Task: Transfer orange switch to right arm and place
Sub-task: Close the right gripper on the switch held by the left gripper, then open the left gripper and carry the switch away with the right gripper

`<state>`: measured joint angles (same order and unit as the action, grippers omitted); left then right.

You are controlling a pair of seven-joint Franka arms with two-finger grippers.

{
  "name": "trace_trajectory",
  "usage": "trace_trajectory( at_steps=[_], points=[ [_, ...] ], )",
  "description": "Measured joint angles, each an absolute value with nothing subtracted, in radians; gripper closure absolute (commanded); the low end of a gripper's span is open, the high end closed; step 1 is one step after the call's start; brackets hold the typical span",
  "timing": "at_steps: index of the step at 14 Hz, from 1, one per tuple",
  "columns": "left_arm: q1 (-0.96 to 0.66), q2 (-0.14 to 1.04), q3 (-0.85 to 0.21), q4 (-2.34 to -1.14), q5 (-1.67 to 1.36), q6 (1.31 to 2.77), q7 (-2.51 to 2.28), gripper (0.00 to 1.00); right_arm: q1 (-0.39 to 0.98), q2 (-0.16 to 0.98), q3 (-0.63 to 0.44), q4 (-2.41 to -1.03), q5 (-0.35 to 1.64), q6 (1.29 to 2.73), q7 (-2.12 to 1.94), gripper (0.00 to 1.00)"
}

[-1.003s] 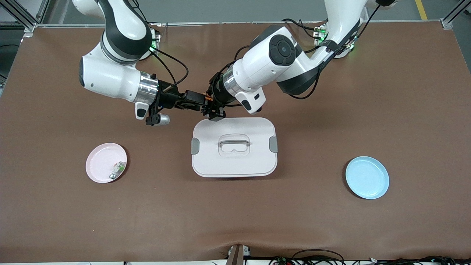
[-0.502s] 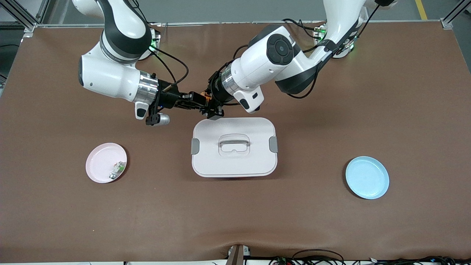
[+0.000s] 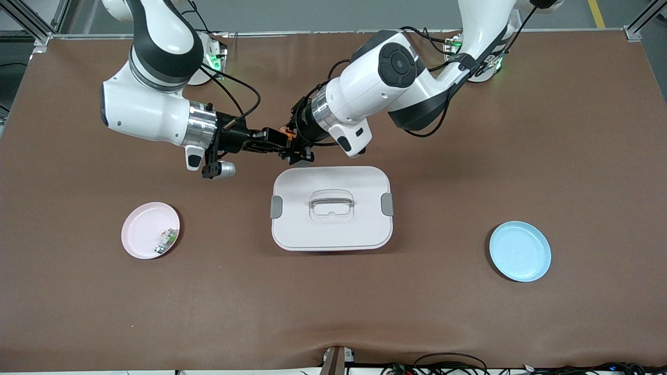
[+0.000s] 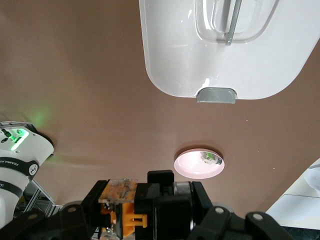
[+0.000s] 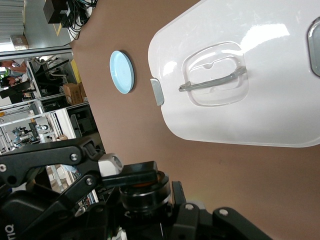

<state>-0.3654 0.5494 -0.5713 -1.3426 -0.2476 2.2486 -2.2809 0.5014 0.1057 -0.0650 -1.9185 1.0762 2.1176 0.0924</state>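
Note:
The orange switch (image 3: pixel 285 135), a small black cylinder with an orange cap, hangs in the air between both grippers, over bare table just past the white box's edge toward the robots. My left gripper (image 3: pixel 298 147) is shut on it; in the left wrist view the orange part (image 4: pixel 122 212) sits between my fingers. My right gripper (image 3: pixel 268 140) meets it from the right arm's end and is shut on the same part. In the right wrist view the black barrel with its orange rim (image 5: pixel 146 189) fills the jaws, and a finger of the other gripper crosses it.
A white lidded box (image 3: pixel 333 234) with a handle sits mid-table, just nearer the camera than the grippers. A pink plate (image 3: pixel 143 229) holding a small white-and-green part (image 3: pixel 165 240) lies toward the right arm's end. A blue plate (image 3: pixel 519 251) lies toward the left arm's end.
My right gripper has closed on the orange switch that the left gripper holds. Both hands have drifted together a little toward the right arm's end and away from the box.

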Motion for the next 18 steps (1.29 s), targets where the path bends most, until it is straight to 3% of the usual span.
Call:
trace_trajectory(
  at_steps=[1, 2, 10, 18],
  points=[
    [-0.364, 0.549, -0.571, -1.342, -0.255, 2.249, -2.281, 0.06, 0.501, 0.106, -0.065, -1.917, 1.076, 2.117, 0.092, 1.0],
    [-0.362, 0.549, -0.571, -1.342, -0.269, 2.249, -2.281, 0.0, 0.5, 0.106, -0.065, -1.914, 1.076, 2.113, 0.093, 1.0],
    [-0.308, 0.502, -0.558, -1.335, -0.276, 2.248, -2.281, 0.0, 0.432, 0.106, -0.078, -1.889, 1.06, 2.033, 0.108, 1.0],
    [-0.187, 0.473, -0.552, -1.323, -0.085, 2.111, -2.118, 0.0, 0.308, 0.106, -0.081, -1.875, 0.666, 1.902, -0.073, 1.0]
  ],
)
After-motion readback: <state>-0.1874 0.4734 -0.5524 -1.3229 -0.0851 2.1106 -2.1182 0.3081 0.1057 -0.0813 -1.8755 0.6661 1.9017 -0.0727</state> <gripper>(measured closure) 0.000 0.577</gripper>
